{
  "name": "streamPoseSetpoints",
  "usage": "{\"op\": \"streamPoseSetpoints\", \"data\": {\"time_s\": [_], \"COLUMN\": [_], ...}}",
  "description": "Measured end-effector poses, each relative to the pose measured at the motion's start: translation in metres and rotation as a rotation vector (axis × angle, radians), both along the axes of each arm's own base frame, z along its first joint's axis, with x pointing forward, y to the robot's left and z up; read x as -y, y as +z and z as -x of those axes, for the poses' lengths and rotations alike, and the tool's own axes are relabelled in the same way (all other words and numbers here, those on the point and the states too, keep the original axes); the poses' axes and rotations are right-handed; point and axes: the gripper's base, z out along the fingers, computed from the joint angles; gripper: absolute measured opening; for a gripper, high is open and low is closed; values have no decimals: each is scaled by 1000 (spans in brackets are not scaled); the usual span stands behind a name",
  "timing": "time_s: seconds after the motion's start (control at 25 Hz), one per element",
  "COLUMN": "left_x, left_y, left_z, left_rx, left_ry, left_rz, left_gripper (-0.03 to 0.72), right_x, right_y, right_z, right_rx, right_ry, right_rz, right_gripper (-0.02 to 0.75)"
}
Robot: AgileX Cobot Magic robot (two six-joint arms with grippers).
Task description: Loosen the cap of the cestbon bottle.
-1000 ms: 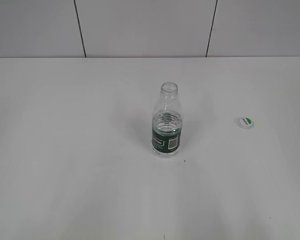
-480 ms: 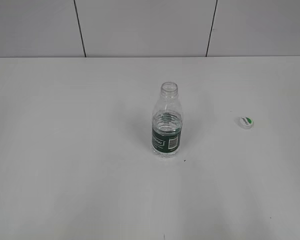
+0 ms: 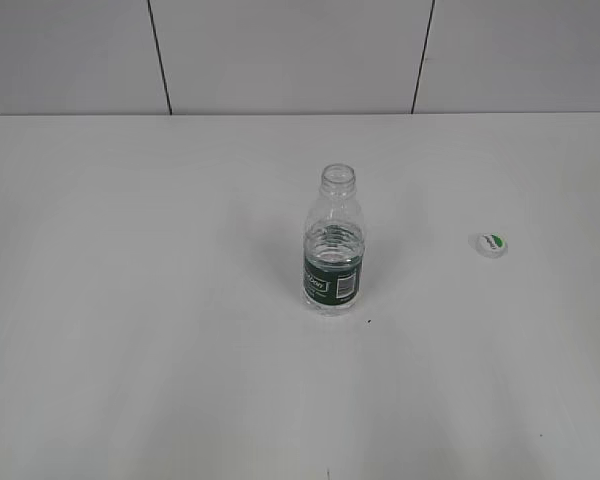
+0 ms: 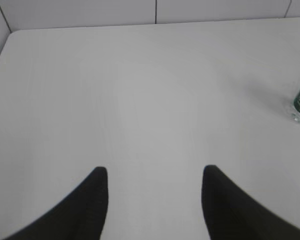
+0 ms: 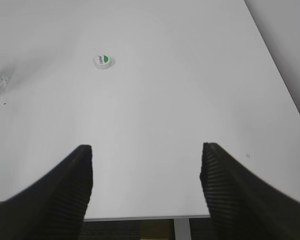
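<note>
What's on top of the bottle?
Nothing. The bottle stands upright with its mouth open. Its cap lies on the table to the right, apart from it. Nothing covers the opening.

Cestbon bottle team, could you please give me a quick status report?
Both end effectors open, empty, pulled back. Cestbon bottle upright, neck open. Cap off, lying on table to its right. Nothing in the way.

I can't make out any wording from here. The cestbon bottle (image 3: 333, 243) wears a dark green label band with a white panel and some pale lettering, all too small to read. The cap (image 3: 490, 244), lying well to the right of the bottle, shows tiny print beside its green patch, illegible too.
</note>
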Motion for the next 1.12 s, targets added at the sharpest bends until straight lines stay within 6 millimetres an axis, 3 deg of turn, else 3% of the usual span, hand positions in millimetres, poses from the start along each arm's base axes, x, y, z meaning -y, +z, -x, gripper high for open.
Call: {"op": "streamPoseSetpoints", "data": {"time_s": [1.12], "left_x": [0], "left_y": [0], "left_z": [0], "left_rx": [0], "left_ry": [21], "left_rz": [-1], "left_gripper": [377], "right_x": [0], "right_y": [0], "right_z": [0], "right_rx": [0], "right_ry": [-2], "right_rz": [-3], "right_gripper": [517]}}
